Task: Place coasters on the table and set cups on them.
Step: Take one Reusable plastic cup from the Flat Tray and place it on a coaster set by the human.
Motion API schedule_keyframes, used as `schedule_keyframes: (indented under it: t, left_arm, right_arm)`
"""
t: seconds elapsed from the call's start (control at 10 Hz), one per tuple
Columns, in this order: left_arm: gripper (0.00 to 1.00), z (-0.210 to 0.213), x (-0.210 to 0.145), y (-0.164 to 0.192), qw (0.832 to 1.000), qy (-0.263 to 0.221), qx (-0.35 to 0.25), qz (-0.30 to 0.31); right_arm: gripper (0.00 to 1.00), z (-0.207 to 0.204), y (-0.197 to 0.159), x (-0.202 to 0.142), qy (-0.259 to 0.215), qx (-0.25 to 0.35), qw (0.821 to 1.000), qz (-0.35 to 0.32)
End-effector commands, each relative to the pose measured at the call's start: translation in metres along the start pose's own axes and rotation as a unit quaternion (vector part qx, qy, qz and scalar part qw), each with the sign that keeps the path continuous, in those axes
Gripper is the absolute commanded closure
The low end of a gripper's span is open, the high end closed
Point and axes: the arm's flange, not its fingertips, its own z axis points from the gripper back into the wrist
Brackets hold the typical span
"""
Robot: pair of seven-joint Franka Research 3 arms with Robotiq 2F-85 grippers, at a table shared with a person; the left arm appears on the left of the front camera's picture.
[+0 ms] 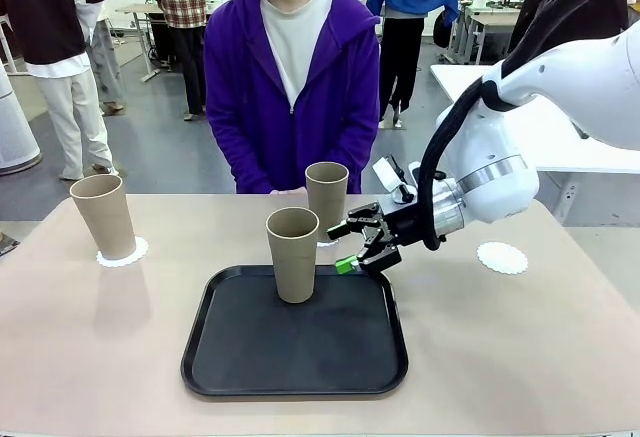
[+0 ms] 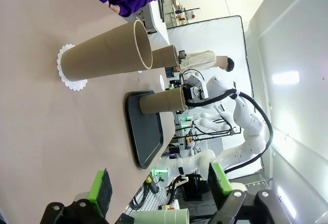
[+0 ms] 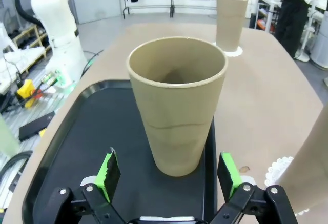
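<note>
One beige cup [image 1: 292, 254] stands upright on the black tray [image 1: 295, 357]. My right gripper [image 1: 365, 242] hovers open just to its right, and in the right wrist view this cup [image 3: 177, 106] stands just ahead of the gap between the green pads [image 3: 108, 170] of that gripper [image 3: 168, 172]. A second cup [image 1: 103, 215] stands on a coaster [image 1: 122, 252] at the far left. A third cup [image 1: 327, 195] stands behind the tray near the person, with a coaster edge [image 3: 279, 167] under it. Another coaster [image 1: 502, 257] lies bare at the right. My left gripper [image 2: 160, 183] is open above the table [image 2: 46, 131], well back from the left cup [image 2: 107, 55].
A person in a purple jacket [image 1: 290, 87] stands at the table's far edge. The tray's raised rim [image 3: 210, 147] runs just behind the cup's base. My white left arm [image 3: 56, 24] stands off the table's left side. Bare tabletop [image 1: 500, 357] lies right of the tray.
</note>
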Motion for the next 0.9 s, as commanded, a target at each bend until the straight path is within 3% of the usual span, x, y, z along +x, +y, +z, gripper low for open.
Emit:
schedule_keyframes:
  t: [0.0, 0.4, 0.8]
  left_arm:
    - [0.0, 0.001, -0.001, -0.002, 1.0, -0.001, 0.001, 0.0]
    - [0.0, 0.001, -0.001, -0.002, 1.0, -0.001, 0.001, 0.0]
    - [0.0, 0.001, -0.001, -0.002, 1.0, -0.001, 0.001, 0.0]
  right_arm:
    - [0.0, -0.005, -0.01, -0.002, -0.034, -0.031, 0.998, -0.031]
    - [0.0, -0.018, -0.014, -0.007, -0.052, -0.046, 0.997, -0.041]
    - [0.0, -0.026, -0.014, -0.014, -0.047, -0.008, 0.998, -0.05]
